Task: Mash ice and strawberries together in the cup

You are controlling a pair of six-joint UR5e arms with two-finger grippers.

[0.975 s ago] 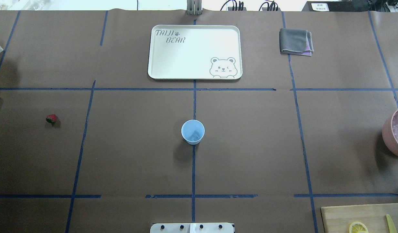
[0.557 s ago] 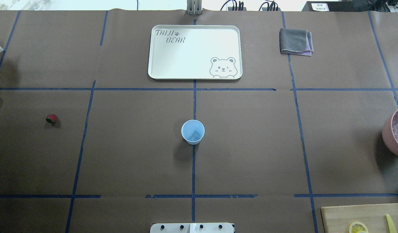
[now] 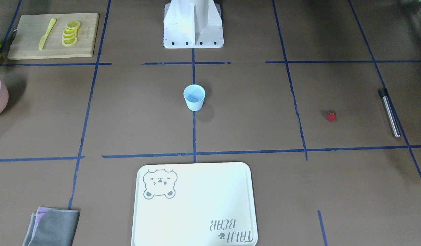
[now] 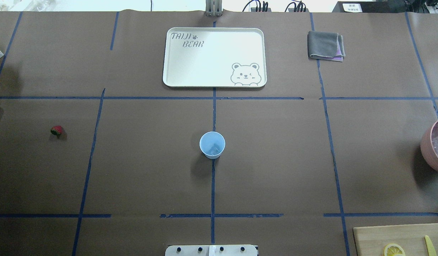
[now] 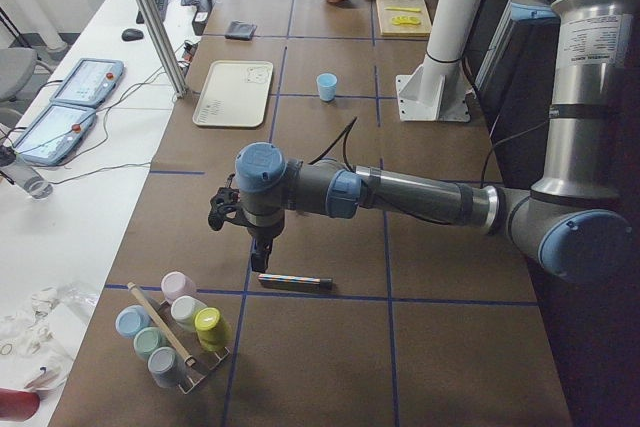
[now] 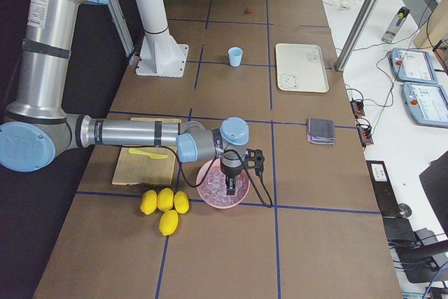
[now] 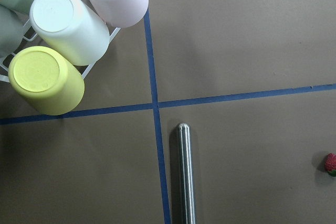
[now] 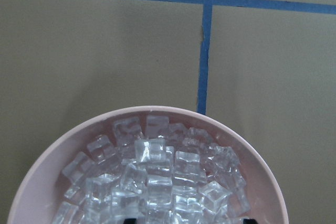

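Note:
The pale blue cup (image 4: 212,144) stands upright at the table's middle, with a little ice (image 3: 194,99) at its bottom. More ice (image 8: 157,177) fills the pink bowl (image 6: 210,197) at the table's right end. My right gripper (image 6: 232,187) hangs just over that ice. Its two dark fingertips (image 8: 132,220) barely show, far apart, so it is open. The strawberry (image 4: 56,130) lies alone far to the left. My left gripper (image 5: 262,259) hovers over a metal rod (image 7: 185,177) near the strawberry (image 7: 331,163). Whether it is open or shut I cannot tell.
A white bear tray (image 4: 214,30) lies beyond the cup, with a folded grey cloth (image 4: 325,45) to its right. A cutting board (image 3: 29,44) carries lemon slices and a yellow knife, with whole lemons (image 6: 164,204) beside it. A rack of coloured cups (image 7: 68,24) stands past the rod.
The ice in the pink bowl at the overhead view's right edge looks more shaded now. The cup, strawberry and tray have not moved.

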